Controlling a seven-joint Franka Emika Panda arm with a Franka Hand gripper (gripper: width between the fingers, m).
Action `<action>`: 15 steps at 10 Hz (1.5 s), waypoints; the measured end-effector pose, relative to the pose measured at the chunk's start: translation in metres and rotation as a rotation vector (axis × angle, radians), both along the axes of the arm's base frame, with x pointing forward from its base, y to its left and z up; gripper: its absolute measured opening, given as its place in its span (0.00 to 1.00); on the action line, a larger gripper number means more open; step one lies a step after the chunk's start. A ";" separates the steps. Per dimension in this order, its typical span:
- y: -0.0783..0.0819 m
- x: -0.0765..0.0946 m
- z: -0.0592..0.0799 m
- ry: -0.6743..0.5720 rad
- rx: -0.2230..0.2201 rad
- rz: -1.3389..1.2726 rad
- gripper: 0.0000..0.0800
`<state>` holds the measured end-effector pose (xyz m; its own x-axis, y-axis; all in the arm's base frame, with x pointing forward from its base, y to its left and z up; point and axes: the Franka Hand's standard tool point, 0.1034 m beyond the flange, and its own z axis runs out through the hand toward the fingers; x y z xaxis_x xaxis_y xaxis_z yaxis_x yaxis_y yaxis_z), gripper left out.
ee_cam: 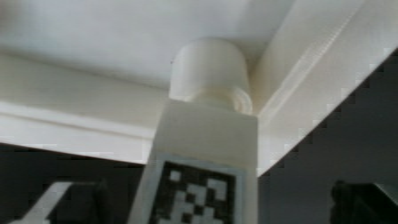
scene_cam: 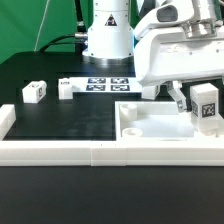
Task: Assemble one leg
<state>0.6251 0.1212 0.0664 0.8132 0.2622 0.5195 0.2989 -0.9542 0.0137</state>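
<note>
A leg (scene_cam: pixel 205 106), a stubby white block with a black-and-white tag, stands at the near right corner of the large white square panel (scene_cam: pixel 150 122). In the wrist view the leg (ee_cam: pixel 199 160) runs between the jaws, and its rounded end (ee_cam: pixel 214 70) sits in the panel's corner recess (ee_cam: pixel 107 70). My gripper (scene_cam: pixel 201 108) straddles this leg. In the wrist view the gripper (ee_cam: pixel 214 205) is open, with a dark gap between the leg and each finger (ee_cam: pixel 59 202). Two more legs (scene_cam: pixel 33 92) (scene_cam: pixel 66 88) lie on the black table at the exterior view's left.
The marker board (scene_cam: pixel 105 84) lies in front of the arm's base (scene_cam: pixel 106 35). Long white border rails run along the front (scene_cam: pixel 100 153) and the exterior view's left (scene_cam: pixel 8 122). The panel fills the right part of the table.
</note>
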 end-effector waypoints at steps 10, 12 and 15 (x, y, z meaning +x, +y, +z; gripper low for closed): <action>-0.003 0.002 0.026 0.057 -0.014 0.007 0.81; 0.000 -0.004 0.020 0.215 -0.036 0.022 0.81; -0.005 0.005 0.020 0.463 -0.066 0.031 0.81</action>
<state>0.6298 0.1166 0.0861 0.9470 0.3098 0.0850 0.3157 -0.9464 -0.0680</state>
